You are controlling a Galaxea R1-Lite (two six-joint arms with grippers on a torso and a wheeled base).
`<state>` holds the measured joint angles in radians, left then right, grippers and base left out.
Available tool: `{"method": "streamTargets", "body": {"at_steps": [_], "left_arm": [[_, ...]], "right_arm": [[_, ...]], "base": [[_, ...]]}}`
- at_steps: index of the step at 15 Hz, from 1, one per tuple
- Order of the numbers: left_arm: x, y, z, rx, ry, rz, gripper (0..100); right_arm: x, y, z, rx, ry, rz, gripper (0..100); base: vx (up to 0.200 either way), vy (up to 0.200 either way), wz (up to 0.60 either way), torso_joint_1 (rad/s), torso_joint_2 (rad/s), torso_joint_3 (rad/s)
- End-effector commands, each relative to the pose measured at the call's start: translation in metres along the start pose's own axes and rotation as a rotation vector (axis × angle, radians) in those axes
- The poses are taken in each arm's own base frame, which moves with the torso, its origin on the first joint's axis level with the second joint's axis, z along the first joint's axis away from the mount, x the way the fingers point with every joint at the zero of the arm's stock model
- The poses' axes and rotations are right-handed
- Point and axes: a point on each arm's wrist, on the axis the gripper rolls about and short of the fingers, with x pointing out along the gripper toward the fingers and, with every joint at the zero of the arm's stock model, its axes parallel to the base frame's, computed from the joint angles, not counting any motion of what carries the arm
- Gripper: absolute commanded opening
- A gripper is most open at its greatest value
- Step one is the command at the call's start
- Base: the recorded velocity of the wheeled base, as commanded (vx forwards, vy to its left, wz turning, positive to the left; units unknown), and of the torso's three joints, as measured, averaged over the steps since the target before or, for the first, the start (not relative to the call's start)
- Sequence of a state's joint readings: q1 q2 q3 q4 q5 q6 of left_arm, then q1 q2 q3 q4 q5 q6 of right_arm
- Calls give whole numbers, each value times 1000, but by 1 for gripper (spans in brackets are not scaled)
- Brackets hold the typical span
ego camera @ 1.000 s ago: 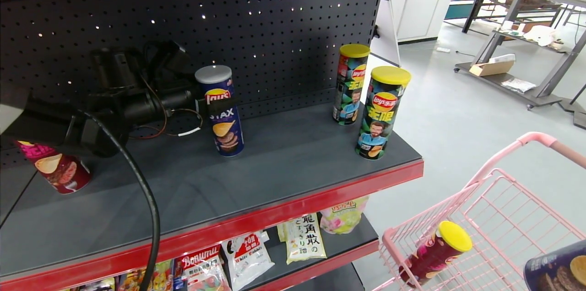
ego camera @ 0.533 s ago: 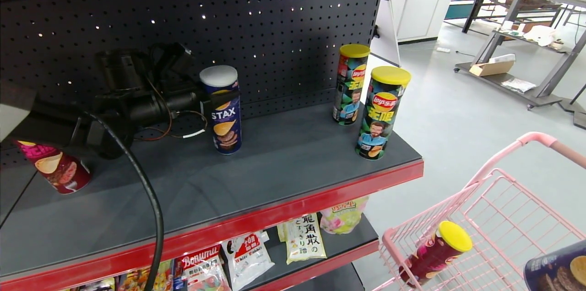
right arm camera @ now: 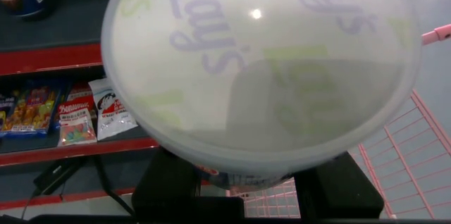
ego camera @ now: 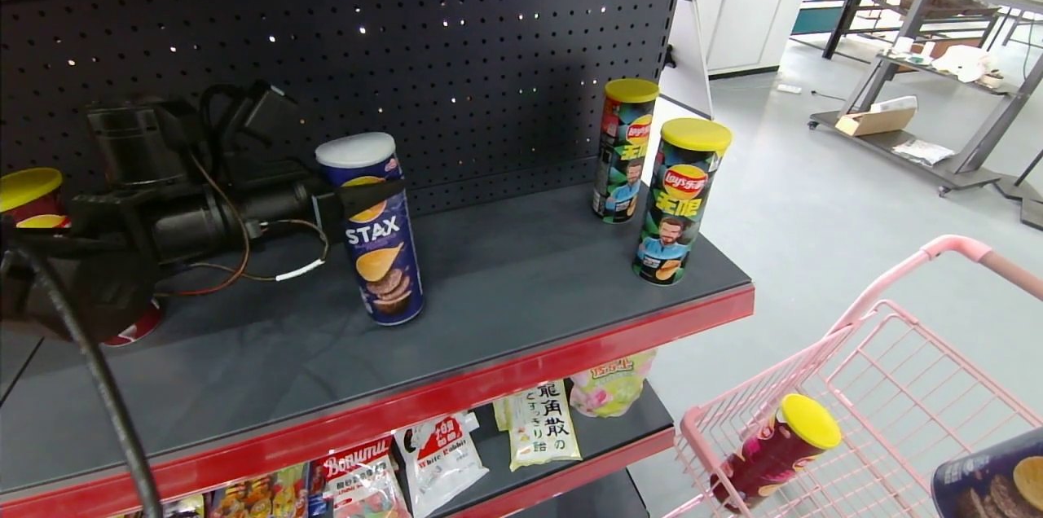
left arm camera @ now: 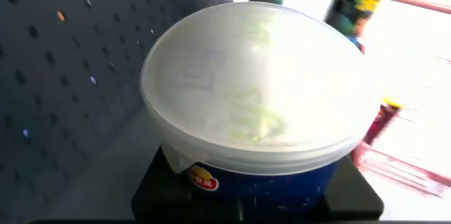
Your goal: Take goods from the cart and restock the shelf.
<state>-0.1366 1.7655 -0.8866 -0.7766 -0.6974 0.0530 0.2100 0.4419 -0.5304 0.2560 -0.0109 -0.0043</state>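
Left gripper (ego camera: 358, 199): pressed onto the blue can (ego camera: 373, 245) just under its white lid, one finger on each side.
Blue can: left of the middle of the top shelf (ego camera: 530, 282), nearly upright with a slight lean. Its base is at the board or just above it; I cannot tell which.
Key relation: the can's long axis runs close to vertical, and my left arm comes in from the left, level and crosswise to it. In my judgement the way down to the board runs along the can's own axis.
Room around it: the pegboard (ego camera: 489, 54) is close behind. Bare board lies to the right, well short of the two yellow-lidded cans (ego camera: 623, 151) at the shelf's right end. A red can (ego camera: 28, 194) stands at the far left.
Right gripper (right arm camera: 261, 182): closed on a second blue can (ego camera: 990, 473), held near right, over the pink cart (ego camera: 896, 322).
Cart: a maroon can (ego camera: 774, 445) leans in its near corner.
Nearer arm: left for the shelf, right for the cart.
Risk, as I judge it: letting go while it leans could tip the can.
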Motion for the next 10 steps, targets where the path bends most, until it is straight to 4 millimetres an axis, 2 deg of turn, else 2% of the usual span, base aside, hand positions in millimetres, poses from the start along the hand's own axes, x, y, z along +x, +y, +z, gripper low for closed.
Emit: {"method": "streamTargets", "body": {"at_steps": [1, 2, 6, 10], "left_arm": [[-26, -21, 7, 13, -15, 2, 0], [-32, -27, -1, 10, -8, 8, 0], [-36, -31, -15, 17, -17, 11, 0], [-29, -40, -15, 8, -12, 8, 0]], "right_arm": [[0, 0, 0, 0, 1, 0, 0], [0, 0, 0, 0, -2, 0, 0], [0, 0, 2, -2, -6, 0, 0], [0, 0, 2, -2, -3, 2, 0]], "base": [[0, 0, 0, 0, 0, 0], [0, 0, 0, 0, 0, 0], [0, 0, 0, 0, 0, 0], [0, 0, 0, 0, 0, 0]]}}
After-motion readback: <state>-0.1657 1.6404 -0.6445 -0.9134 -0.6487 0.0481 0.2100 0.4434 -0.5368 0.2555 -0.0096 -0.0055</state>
